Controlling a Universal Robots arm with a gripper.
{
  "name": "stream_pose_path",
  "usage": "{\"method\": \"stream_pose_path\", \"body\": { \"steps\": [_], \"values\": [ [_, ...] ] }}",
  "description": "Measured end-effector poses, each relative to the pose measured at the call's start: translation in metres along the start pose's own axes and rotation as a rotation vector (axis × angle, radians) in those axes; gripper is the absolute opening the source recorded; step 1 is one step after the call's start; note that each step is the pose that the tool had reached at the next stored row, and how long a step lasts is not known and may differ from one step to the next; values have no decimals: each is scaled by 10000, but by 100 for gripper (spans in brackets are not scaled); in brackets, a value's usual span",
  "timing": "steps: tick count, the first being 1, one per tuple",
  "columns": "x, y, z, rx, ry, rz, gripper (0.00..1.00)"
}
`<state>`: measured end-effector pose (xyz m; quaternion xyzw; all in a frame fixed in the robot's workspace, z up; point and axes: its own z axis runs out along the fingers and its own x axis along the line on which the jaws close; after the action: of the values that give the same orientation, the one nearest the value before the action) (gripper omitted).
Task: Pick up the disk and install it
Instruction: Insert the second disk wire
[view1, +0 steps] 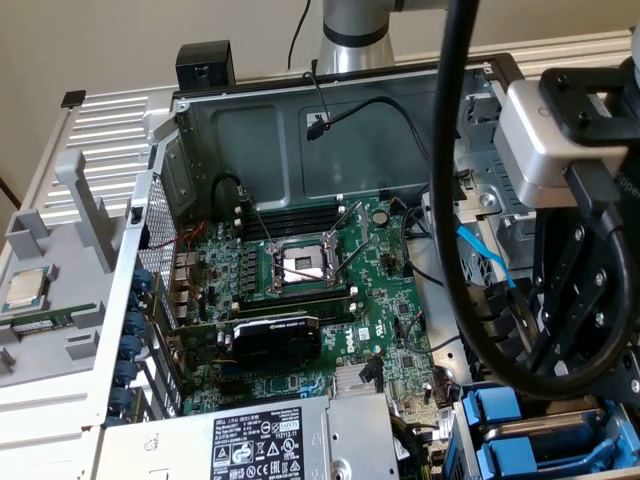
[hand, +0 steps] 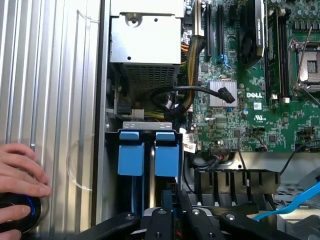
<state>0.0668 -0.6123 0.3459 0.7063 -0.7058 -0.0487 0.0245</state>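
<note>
Hardware filled your frame: the open computer case lay on the ribbed metal desk, its green motherboard exposed, with the empty processor socket near the middle and a black graphics card just below it in the exterior view. At that view's bottom edge you had the grey power supply box with its black-and-white warning label. Off the case, at the exterior view's left, a small square processor chip rested on a grey plastic holder.

Your hand hung low over the drive bay at the case's corner, at the exterior view's lower right, with the thick black cable looping past it. Its black fingers stood nearly closed, drawn in around the edge of the disk, which sat upright in the bay; you could see mainly its blue plastic carrier tabs, side by side under a silver bracket. Whether the fingers truly pinched the disk, you could not tell.

Beside the case, a person's hand rested on a round black knob with a blue ring on the desk.
</note>
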Motion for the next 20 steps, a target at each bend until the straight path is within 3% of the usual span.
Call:
{"method": "stream_pose_path", "body": {
  "steps": [20],
  "values": [
    [-7,-10,25,0,-35,-4,16]
  ]
}}
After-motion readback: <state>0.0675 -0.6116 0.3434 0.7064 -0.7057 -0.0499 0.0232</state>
